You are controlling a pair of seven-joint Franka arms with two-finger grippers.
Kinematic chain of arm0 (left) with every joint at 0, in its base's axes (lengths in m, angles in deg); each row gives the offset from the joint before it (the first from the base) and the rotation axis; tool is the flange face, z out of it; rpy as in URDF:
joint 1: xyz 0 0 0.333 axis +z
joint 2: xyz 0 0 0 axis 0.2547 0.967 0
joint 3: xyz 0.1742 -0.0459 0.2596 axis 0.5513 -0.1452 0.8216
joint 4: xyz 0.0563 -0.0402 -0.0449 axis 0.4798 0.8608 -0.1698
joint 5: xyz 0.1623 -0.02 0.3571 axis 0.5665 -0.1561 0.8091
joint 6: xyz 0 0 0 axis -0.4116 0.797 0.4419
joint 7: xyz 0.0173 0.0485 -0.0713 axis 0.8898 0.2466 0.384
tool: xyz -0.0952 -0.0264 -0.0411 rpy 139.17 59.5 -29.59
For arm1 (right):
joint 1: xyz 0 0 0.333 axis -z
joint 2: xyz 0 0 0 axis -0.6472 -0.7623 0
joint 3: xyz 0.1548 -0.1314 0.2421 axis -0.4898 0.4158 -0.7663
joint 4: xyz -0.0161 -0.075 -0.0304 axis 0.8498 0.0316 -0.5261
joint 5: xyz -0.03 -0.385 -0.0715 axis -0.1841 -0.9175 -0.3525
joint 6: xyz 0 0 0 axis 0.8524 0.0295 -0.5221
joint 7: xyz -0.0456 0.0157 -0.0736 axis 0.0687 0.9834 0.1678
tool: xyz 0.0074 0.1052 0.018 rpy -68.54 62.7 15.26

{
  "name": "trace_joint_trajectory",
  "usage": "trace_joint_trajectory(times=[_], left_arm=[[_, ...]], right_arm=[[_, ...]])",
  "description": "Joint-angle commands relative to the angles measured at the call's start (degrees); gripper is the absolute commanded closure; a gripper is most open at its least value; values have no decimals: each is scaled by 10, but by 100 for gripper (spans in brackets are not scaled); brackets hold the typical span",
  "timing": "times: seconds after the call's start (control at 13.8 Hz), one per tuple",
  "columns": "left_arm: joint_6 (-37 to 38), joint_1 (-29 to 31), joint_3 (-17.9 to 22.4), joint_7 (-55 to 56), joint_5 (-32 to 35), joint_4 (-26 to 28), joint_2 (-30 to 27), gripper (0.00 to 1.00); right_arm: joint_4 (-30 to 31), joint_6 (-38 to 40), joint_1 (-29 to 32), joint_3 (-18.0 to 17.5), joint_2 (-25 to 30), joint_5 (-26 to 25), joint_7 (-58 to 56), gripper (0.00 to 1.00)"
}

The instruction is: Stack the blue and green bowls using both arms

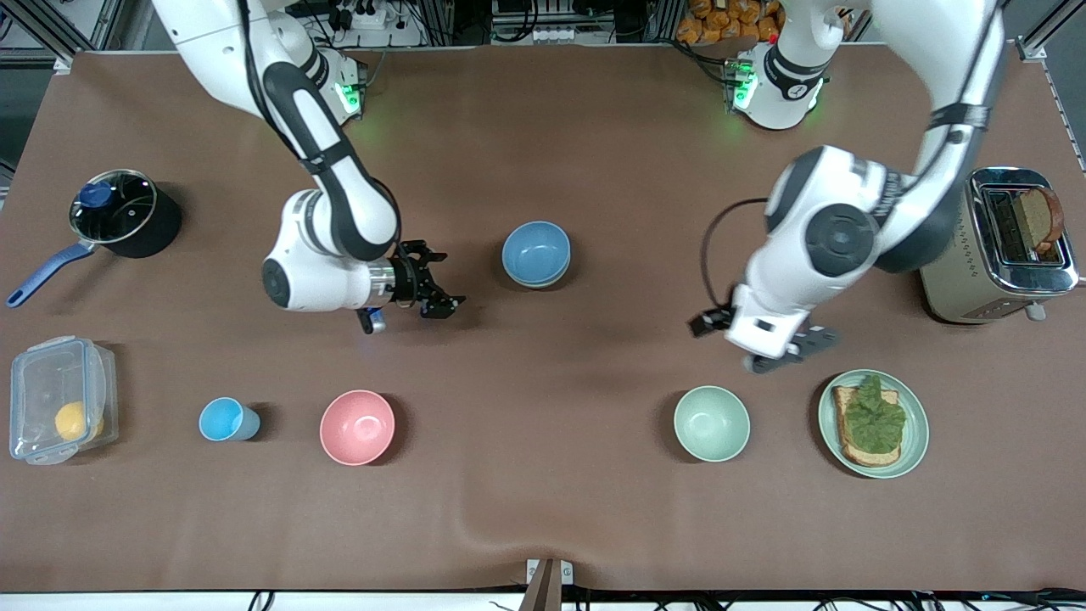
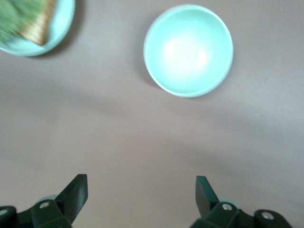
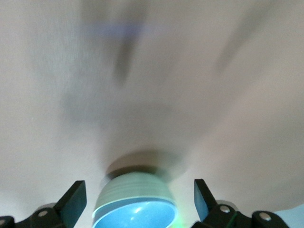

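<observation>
The blue bowl (image 1: 536, 251) sits nested in the green bowl in the middle of the table. In the right wrist view the blue bowl (image 3: 137, 216) lies inside the sage-green bowl (image 3: 129, 186). My right gripper (image 1: 437, 297) is open and empty, beside the stack toward the right arm's end, apart from it; in its wrist view the right gripper (image 3: 138, 190) has the stack between its spread fingers' line of sight. My left gripper (image 1: 793, 348) is open and empty over bare table, and it shows the same in its wrist view (image 2: 142, 185).
A paler mint-green bowl (image 1: 711, 423) (image 2: 188, 50) and a green plate with toast (image 1: 912, 441) lie near the left gripper. A toaster (image 1: 997, 246) stands at the left arm's end. A pink bowl (image 1: 357, 427), light-blue cup (image 1: 225, 419), plastic box (image 1: 59, 399) and pot (image 1: 123, 212) are toward the right arm's end.
</observation>
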Motion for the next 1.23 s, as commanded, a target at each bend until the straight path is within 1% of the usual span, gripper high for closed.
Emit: trace_joint_trajectory(times=[0.0,0.07,0.22,0.29,0.36,0.43,0.58,0.72,0.8,0.87,1.01,1.09,1.16], left_arm=[[28,65,-8,-92,9,-19,-31,0],[36,96,-11,-134,8,-27,-33,0],[47,130,-11,-192,8,-45,-33,0],[48,144,-12,-214,3,-48,-34,0],[48,159,-12,-237,-10,-48,-36,0],[51,173,-13,-259,-21,-47,-45,0],[78,177,-13,-278,-25,-46,-62,0],[80,188,-15,-279,-36,-33,-70,0],[80,205,-22,-282,-43,-20,-84,0],[82,208,-22,-283,-46,-17,-92,0],[94,191,-16,-283,-48,-14,-103,0],[95,170,0,-283,-48,-9,-115,0],[97,144,23,-283,-48,-3,-124,0]], right_arm=[[-18,50,13,13,5,-76,1,0],[-23,60,29,9,6,-115,0,0],[-23,89,42,9,21,-200,-5,0],[-28,108,61,8,30,-229,-13,0],[-34,135,84,6,35,-253,-46,0],[-37,154,107,3,41,-262,-87,0],[-35,168,150,3,56,-290,-164,0],[-37,178,192,2,72,-348,-222,0],[-38,177,220,-9,78,-376,-255,0],[-39,174,252,-13,82,-406,-302,0],[-55,171,280,-13,87,-435,-382,0],[-64,171,288,-12,94,-450,-405,0],[-69,171,296,-13,112,-470,-431,0]])
